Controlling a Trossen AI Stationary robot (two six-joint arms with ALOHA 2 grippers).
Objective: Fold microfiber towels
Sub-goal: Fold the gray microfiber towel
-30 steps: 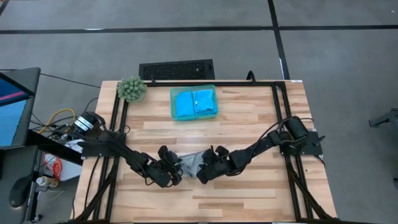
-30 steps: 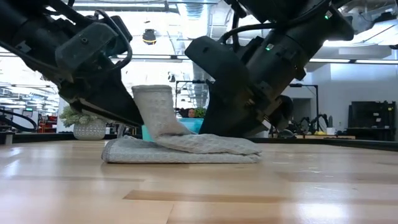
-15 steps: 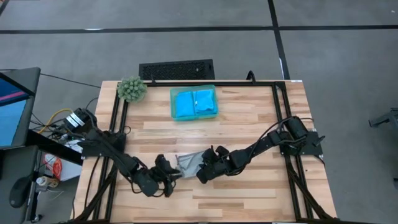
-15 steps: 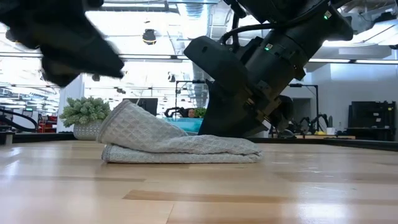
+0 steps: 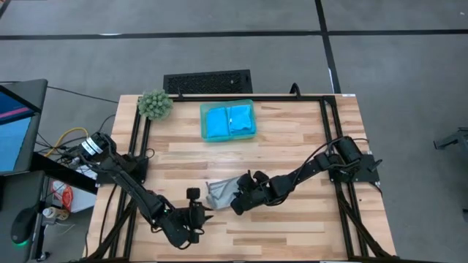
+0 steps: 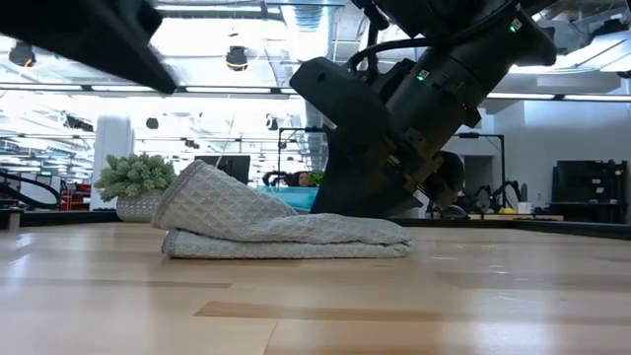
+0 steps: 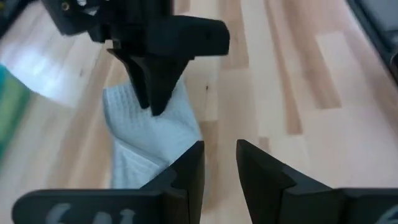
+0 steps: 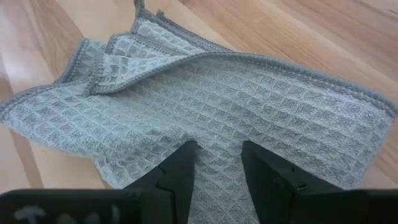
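Left pincer [image 5: 196,216] withdrew; grey towel [image 5: 221,193] lies on wooden table [image 5: 292,139].

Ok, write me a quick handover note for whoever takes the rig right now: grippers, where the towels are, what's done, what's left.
Left gripper: off the cloth, near the table's front edge, fingers slightly apart, holding nothing.
Right gripper: down on the grey towel, fingers apart with cloth between them; grip not clear.
Grey towel: mid-table, partly folded, one flap loosely draped over, edges uneven.
Two blue towels: folded, in the teal tray at the back.
Left to do: finish and square the grey towel's fold.
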